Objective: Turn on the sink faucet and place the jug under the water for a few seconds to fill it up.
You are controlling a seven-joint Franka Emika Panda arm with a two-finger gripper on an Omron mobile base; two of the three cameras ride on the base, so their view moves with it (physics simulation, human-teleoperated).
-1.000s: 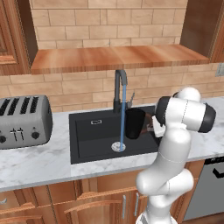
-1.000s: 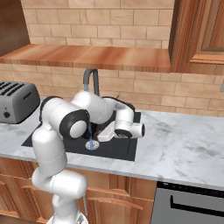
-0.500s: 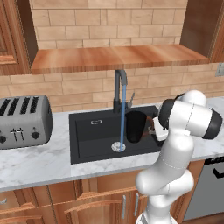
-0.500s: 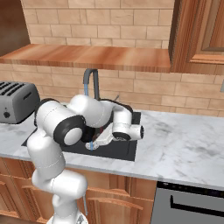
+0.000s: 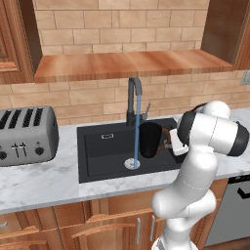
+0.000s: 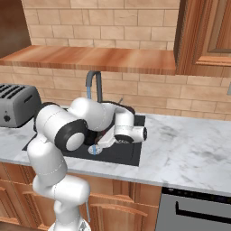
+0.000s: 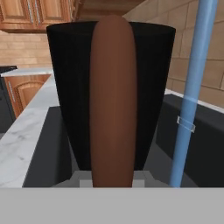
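Note:
The black jug (image 5: 149, 139) hangs upright over the right half of the black sink (image 5: 100, 146). My gripper (image 5: 168, 141) is shut on its brown handle (image 7: 111, 100), which fills the middle of the hand view in front of the jug's body (image 7: 72, 87). The dark gooseneck sink faucet (image 5: 134, 95) is running. Its blue water (image 5: 137, 132) falls straight to the silver drain (image 5: 132, 163), passing just left of the jug and outside its rim. In the hand view the water (image 7: 192, 87) runs down beside the jug, apart from it. In the right base view my arm hides most of the jug.
A silver toaster (image 5: 24, 134) stands on the white marble counter (image 5: 44, 183) left of the sink. A brick wall and a wooden shelf (image 5: 127, 66) rise behind the faucet. My white arm leans over the sink's right edge.
My elbow has swung slightly to the right and the hand has dipped a little. The jug stays just right of the running stream, still held.

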